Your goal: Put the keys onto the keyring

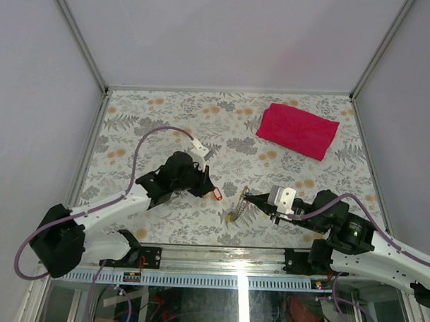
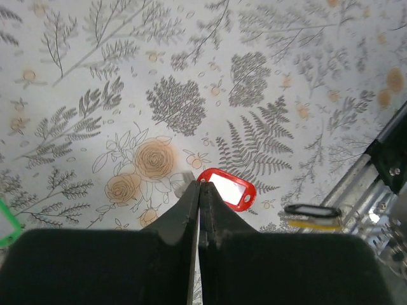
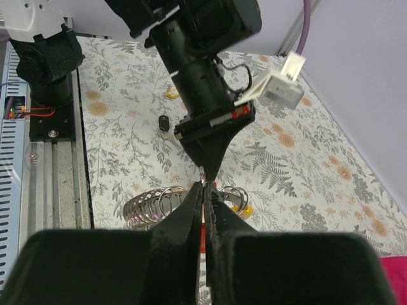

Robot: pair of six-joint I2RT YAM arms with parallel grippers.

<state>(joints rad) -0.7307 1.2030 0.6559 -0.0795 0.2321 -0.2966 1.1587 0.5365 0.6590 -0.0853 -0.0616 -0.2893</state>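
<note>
Floral tabletop [image 1: 167, 110], white walls [image 1: 226, 34] | left hand [image 1: 211, 191] closed above red key [image 2: 227, 188] | right hand [image 1: 249, 197] closed by keyring [image 1: 237, 206]

the table [image 1: 167, 110] is bounded at its near edge by a rail [image 1: 218, 258], where both arms are bolted. the cloth [image 1: 297, 130] is laid at the far right of the table, well apart from everything else. near the middle of the near edge, a tagged key [image 1: 217, 195] is found at the tip of the left gripper [image 1: 208, 189], on its right side. the keyring [image 1: 238, 206] is placed just right of that key, at the tip of the right gripper [image 1: 249, 197], with its coiled strand [image 3: 156, 203] spread to both sides of the fingertips. a second tagged key [image 2: 14, 227] is cut off by the left edge of the left wrist view, well apart from the first. a small key piece [image 3: 164, 122] is seen on the table beyond the keyring, toward the left arm's base [image 3: 48, 63].
</note>
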